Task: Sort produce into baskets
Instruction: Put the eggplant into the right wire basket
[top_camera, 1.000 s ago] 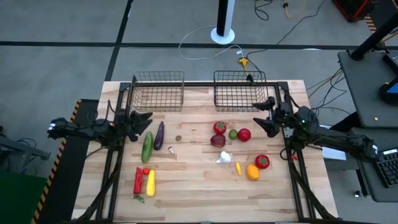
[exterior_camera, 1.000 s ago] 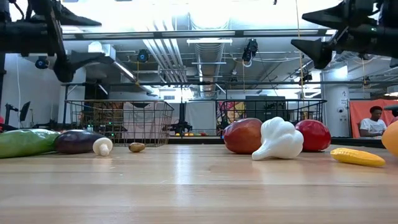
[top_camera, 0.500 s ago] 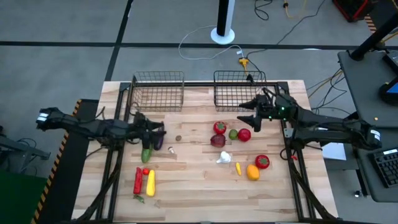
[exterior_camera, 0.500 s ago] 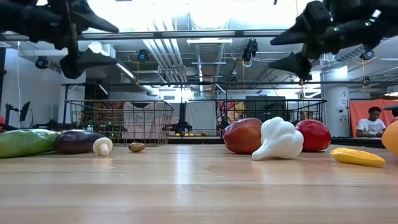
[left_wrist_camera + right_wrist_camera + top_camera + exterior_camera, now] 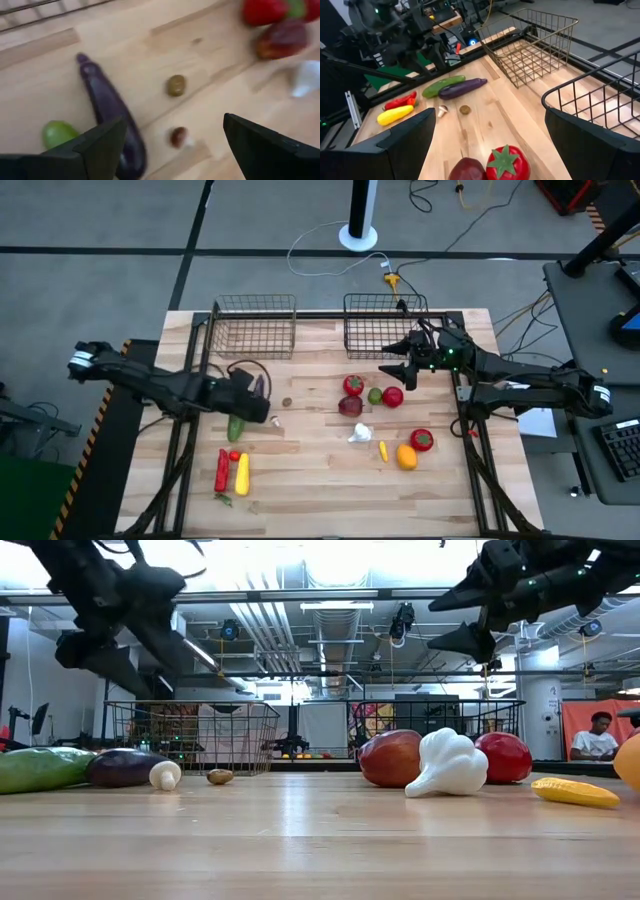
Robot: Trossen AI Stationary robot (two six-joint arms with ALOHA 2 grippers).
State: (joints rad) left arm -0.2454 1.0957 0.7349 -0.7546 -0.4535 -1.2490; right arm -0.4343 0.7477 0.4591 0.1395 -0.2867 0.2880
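The produce lies loose on the wooden table. A purple eggplant (image 5: 107, 107), a green cucumber (image 5: 236, 426), a mushroom (image 5: 179, 136) and a small brown piece (image 5: 176, 85) lie left of centre. My left gripper (image 5: 258, 402) hangs open above them, slanting down, and touches none. Tomatoes (image 5: 353, 385), a lime (image 5: 375, 395), a dark-red onion (image 5: 350, 406) and white garlic (image 5: 360, 433) lie right of centre. My right gripper (image 5: 396, 365) stands open in the air, near the right basket's (image 5: 385, 327) near side. The left basket (image 5: 255, 327) stands at the far edge.
A red chili (image 5: 221, 470) and a yellow squash (image 5: 242, 473) lie near the front left. An orange (image 5: 406, 457), a tomato (image 5: 422, 440) and a small yellow piece (image 5: 383, 450) lie front right. Bare wood shows between the two groups. A person (image 5: 598, 735) sits far behind the table.
My left gripper has gone toward the table's right, out over the eggplant and cucumber, and has tipped from about level to slanting steeply down. My right gripper has gone toward the table's left, then kept still. Both have stayed open. No produce has moved.
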